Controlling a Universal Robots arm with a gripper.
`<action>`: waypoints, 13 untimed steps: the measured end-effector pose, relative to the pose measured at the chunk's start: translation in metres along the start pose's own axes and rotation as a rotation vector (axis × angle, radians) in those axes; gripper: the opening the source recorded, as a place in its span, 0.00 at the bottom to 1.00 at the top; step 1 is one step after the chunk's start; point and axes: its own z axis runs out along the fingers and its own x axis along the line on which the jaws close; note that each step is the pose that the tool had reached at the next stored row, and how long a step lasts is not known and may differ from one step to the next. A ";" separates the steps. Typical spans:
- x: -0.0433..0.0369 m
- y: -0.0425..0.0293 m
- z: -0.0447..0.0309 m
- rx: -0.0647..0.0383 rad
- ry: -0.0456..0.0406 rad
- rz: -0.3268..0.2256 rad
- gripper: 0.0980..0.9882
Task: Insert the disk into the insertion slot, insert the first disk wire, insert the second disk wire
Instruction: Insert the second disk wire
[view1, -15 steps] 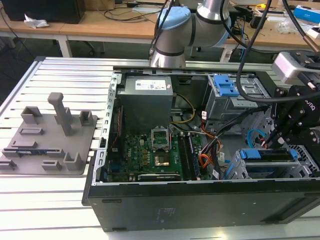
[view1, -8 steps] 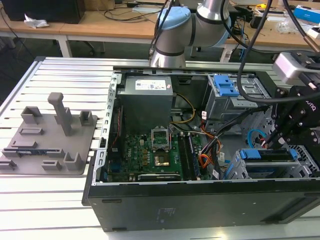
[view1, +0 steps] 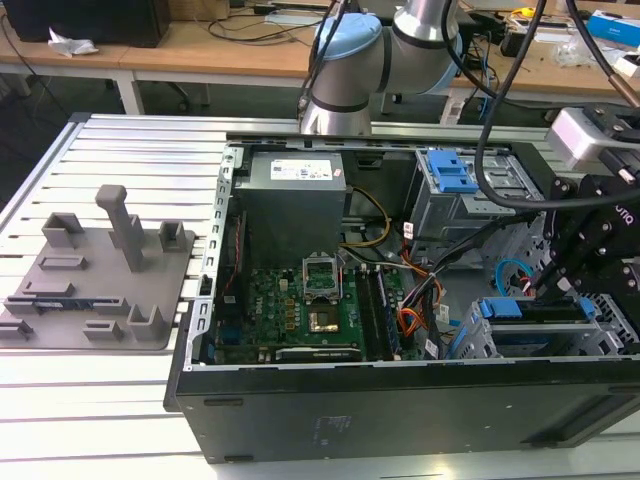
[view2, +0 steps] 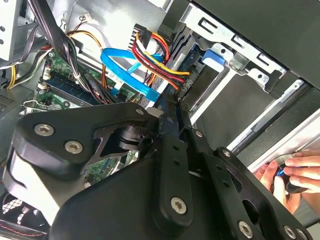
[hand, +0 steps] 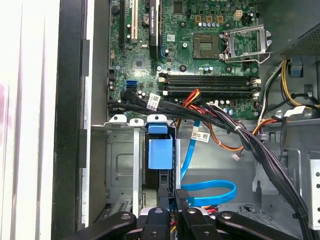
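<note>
Exterior view, its left to its right:
- Grey moulded fixture tray (view1: 95, 275) with upright pegs, lying on the slatted aluminium table (view1: 150, 150).
- Open black computer case (view1: 400, 400): grey power supply box (view1: 293, 205) at the back, green motherboard (view1: 300, 315) in front of it, orange and black wire bundles (view1: 415, 310) beside the board.
- Grey drive bay with blue latch (view1: 450, 180), at the case's far corner.
- Insertion slot (view1: 540, 335), a light grey perforated cage at the near corner on the view's right; the disk (view1: 525, 310) sits inside it, its blue caddy edge showing at the mouth.
- Second disk wire (view1: 512, 275), a light-blue flat cable looping just behind the cage; in the first wrist view it curls beside the caddy's blue tab (hand: 160, 152).
- Gripper (view1: 560, 275), black, hanging over the cage. In the first wrist view its fingers (hand: 182, 200) stand nearly together around a dark plug at the light-blue cable's end, beside the disk's rear edge.
- A person's hand (view2: 290, 175), in the second wrist view, at the case's outer edge
</note>
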 end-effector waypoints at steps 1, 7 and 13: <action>0.0001 0.0000 0.0005 0.000 0.0001 0.000 0.07; 0.0015 -0.0004 0.0046 0.000 0.0000 0.000 0.07; 0.0031 0.0005 0.0099 0.000 0.0005 0.000 0.07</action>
